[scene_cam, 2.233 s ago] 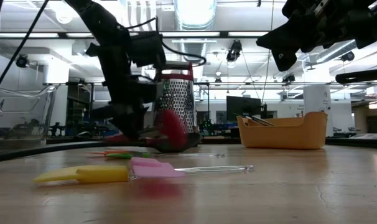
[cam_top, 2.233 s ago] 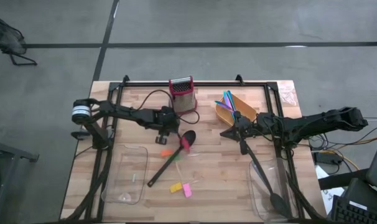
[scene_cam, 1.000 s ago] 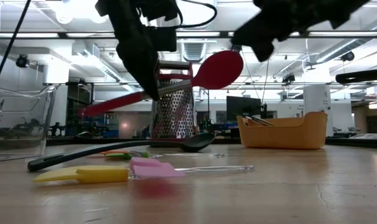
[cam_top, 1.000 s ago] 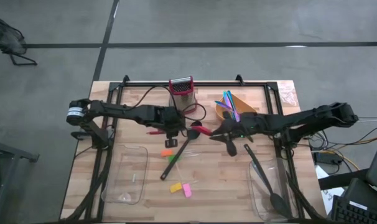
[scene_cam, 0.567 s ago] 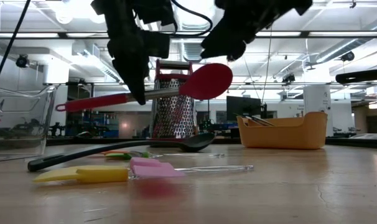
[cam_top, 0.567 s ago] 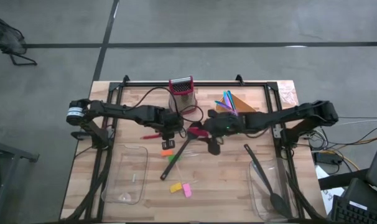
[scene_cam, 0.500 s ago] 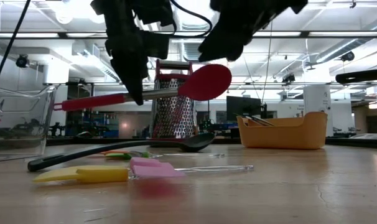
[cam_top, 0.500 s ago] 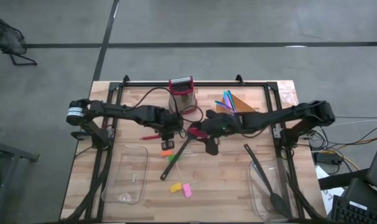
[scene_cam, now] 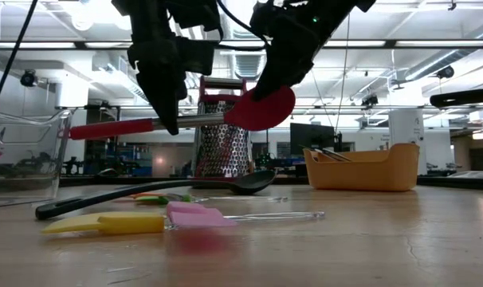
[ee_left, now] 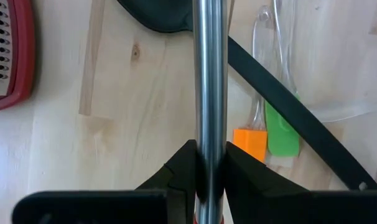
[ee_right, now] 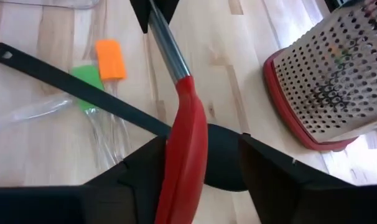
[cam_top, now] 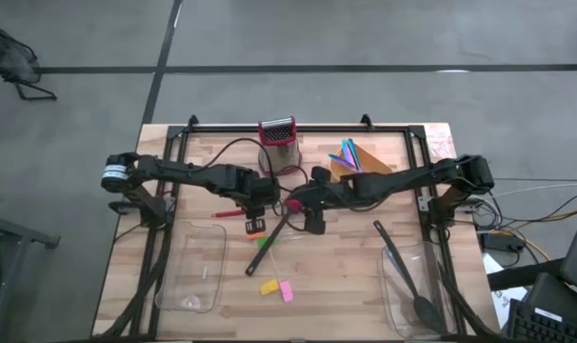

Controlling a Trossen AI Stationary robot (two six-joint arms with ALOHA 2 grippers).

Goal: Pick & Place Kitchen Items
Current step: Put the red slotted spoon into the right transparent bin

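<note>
Scanning for print, you get none that can be read on any item. From the left of the wooden table [cam_top: 346,286], you see a clear plastic tray [cam_top: 193,272], then the yellow piece [cam_top: 268,286] and pink piece [cam_top: 287,292] lying together near the front. Behind them the long black spoon [cam_top: 269,240] lies slantwise on the wood, its handle crossing the clear stems of the orange piece [ee_left: 249,144] and green piece [ee_left: 282,132]. The red box grater [cam_top: 278,143] stands at the back edge, and the orange bowl [cam_top: 365,164] holding blue, purple and green sticks [cam_top: 350,152] sits to its right. Another long black spoon [cam_top: 403,272] lies in the right-hand clear tray.

Your left gripper [ee_left: 208,163] is clenched on the metal shaft of the red-headed spoon [scene_cam: 261,108], holding it level above the table in front of the grater. Your right gripper [ee_right: 201,155] meets it from the other side, fingers spread wide on either flank of the red head, not pinching it.
</note>
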